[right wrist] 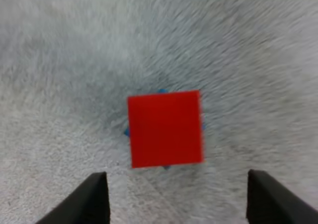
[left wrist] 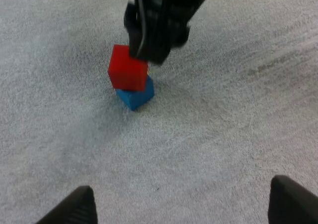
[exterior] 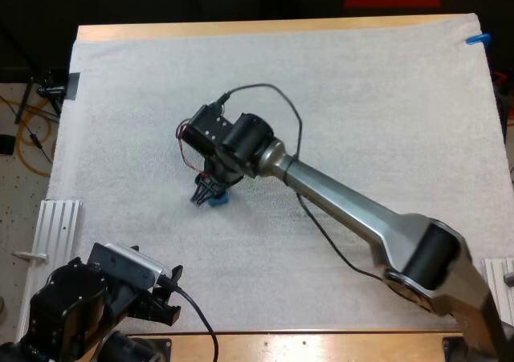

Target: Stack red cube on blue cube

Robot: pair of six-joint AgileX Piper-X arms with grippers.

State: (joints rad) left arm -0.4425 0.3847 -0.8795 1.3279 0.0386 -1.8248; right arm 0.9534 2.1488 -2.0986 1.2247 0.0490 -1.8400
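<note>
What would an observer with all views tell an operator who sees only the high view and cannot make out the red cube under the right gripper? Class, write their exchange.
Operator: Is the red cube on the blue one?
Observer: Yes. The left wrist view shows the red cube resting on the blue cube, rotated a little relative to it.
Operator: Is the right gripper holding it?
Observer: No. In the right wrist view the right gripper is open and clear of the cube's sides.
Operator: And the left gripper?
Observer: The left gripper is open too, facing the stack from farther off.
</note>
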